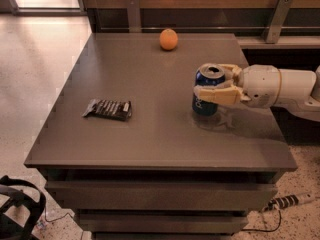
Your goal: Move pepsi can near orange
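Observation:
The pepsi can, dark blue with a silver top, is held upright just above the right part of the grey table. My gripper reaches in from the right. Its tan fingers are closed around the can's upper half, one in front and one behind. The orange sits near the table's far edge, well behind and a little left of the can.
A flat dark snack wrapper lies on the left part of the table. A wooden wall with metal brackets runs behind the table. A cable and power strip lie on the floor at the right.

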`<state>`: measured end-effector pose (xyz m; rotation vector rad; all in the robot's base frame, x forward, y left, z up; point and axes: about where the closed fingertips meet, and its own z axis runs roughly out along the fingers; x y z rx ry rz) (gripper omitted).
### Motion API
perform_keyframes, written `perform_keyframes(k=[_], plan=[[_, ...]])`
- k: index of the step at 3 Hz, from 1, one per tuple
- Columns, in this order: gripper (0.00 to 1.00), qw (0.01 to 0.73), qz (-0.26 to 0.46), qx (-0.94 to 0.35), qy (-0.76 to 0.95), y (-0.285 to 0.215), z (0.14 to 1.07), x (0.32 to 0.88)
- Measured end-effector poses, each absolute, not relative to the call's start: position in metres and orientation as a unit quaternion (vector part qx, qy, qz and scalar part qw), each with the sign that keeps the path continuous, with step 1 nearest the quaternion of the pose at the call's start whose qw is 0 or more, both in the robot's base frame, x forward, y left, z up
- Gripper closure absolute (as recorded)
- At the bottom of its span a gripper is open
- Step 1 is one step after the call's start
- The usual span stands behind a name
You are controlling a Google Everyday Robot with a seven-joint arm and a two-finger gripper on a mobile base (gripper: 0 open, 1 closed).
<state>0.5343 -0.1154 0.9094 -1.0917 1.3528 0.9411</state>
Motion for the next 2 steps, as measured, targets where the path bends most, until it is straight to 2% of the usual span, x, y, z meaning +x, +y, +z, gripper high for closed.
perform_keyframes(k=[2], plan=[[1.00,0.564,0.365,-0.450,0.589,-0.136,0.956,0.627]])
